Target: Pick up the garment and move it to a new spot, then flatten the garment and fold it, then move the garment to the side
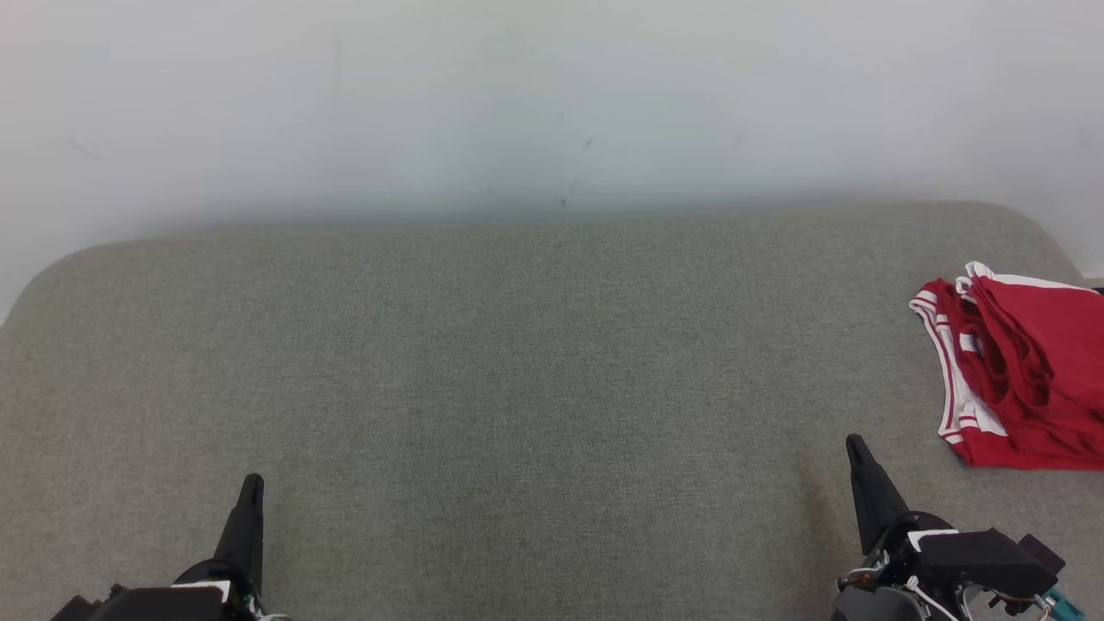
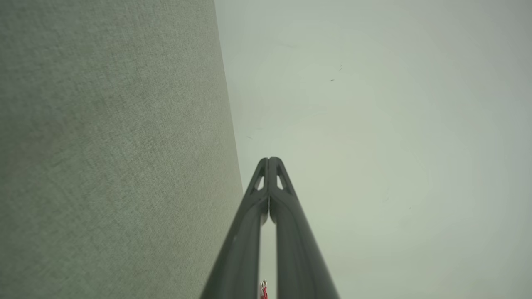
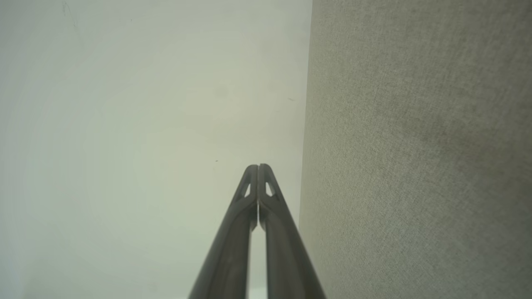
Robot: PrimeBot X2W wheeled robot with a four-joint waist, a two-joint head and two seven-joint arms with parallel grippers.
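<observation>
Lying on the grey fabric surface (image 1: 517, 388) at the robot's far right, the red garment (image 1: 1026, 379) with white striped trim is bunched in loose layers, and the picture's right edge cuts off part of it. The right gripper (image 1: 856, 448) stands at the lower right of the head view, near the garment but apart from it, closer to the robot and a little toward the middle. Its two dark fingers (image 3: 274, 232) are pressed together at the tips and grasp nothing. The left gripper (image 1: 251, 487) is at the lower left, well apart from the garment, also clenched with nothing between its fingers (image 2: 291, 232). Both grippers point toward the pale wall (image 1: 517, 103) behind the surface. In the left wrist view, a tiny red and white bit (image 2: 263, 290) shows low between the fingers; what it is I cannot tell.
</observation>
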